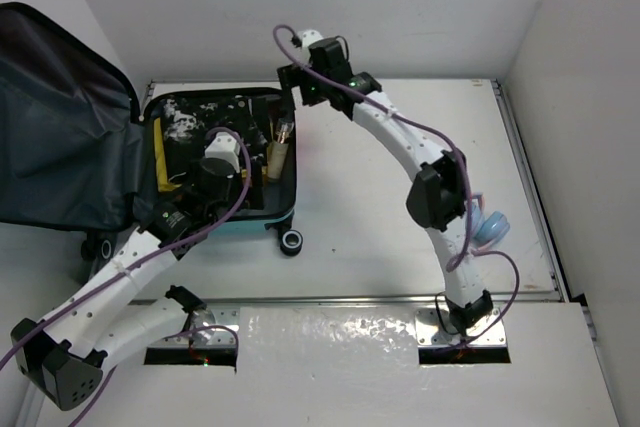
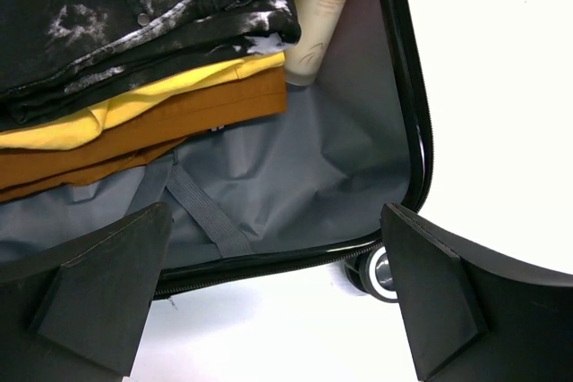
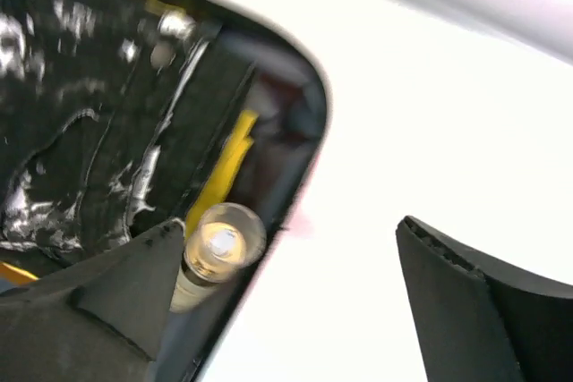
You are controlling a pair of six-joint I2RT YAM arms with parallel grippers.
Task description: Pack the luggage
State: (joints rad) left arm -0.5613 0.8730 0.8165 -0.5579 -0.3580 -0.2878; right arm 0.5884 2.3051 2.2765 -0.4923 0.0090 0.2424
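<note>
The luggage (image 1: 255, 225) lies open at the table's left, its lid (image 1: 60, 137) flipped back showing dark grey lining. Inside lie a black-and-white patterned garment (image 2: 134, 6), folded yellow (image 2: 134, 109) and orange-brown (image 2: 179, 127) clothes, and a cream bottle (image 2: 322, 15) along the right wall. My left gripper (image 1: 215, 172) hovers over the case, open and empty (image 2: 273, 310), above the bare lining (image 2: 295, 167) and the near rim. My right gripper (image 1: 298, 87) is open and empty (image 3: 286, 310) at the case's far right corner, just above the bottle's clear cap (image 3: 221, 243).
A black suitcase wheel (image 1: 291, 242) sticks out at the near right corner, and shows in the left wrist view (image 2: 380, 270). A light blue object (image 1: 490, 227) lies by the right arm. White walls close in the back and both sides.
</note>
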